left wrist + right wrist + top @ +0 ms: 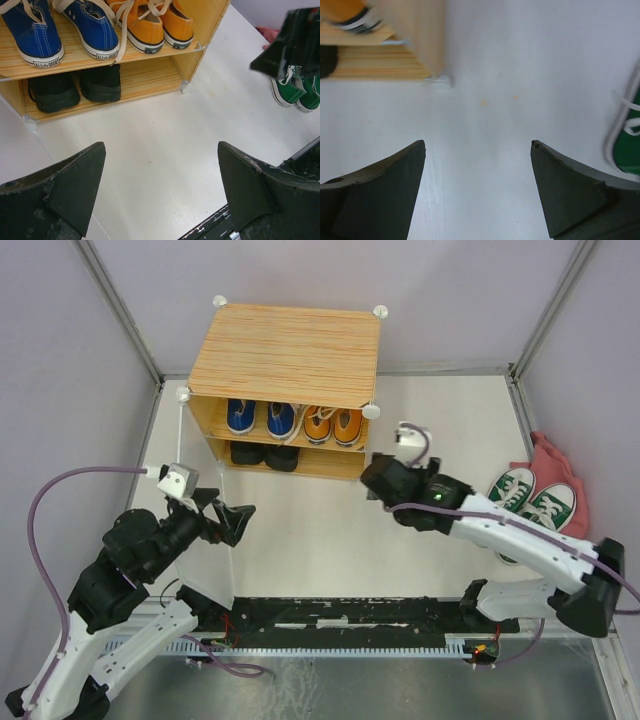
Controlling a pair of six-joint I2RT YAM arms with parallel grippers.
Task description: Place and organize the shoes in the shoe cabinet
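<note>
The shoe cabinet [285, 345] stands at the back middle with its front open. Blue sneakers [260, 418] and orange sneakers [334, 425] sit on its upper shelf, and black boots [265, 454] sit below on the left. The green sneakers [530, 498] lie on the table at the right. My left gripper [232, 523] is open and empty, in front of the cabinet's left side. My right gripper [372, 480] is open and empty, near the cabinet's lower right corner [437, 77]. The left wrist view shows the blue [65, 30], orange [150, 25], black [75, 90] and green pairs [295, 92].
A pink cloth [560, 465] lies under and behind the green sneakers. The cabinet's translucent door [212, 570] stands swung open on the left, next to my left arm. A black rail [340, 615] runs along the near edge. Grey walls enclose the table.
</note>
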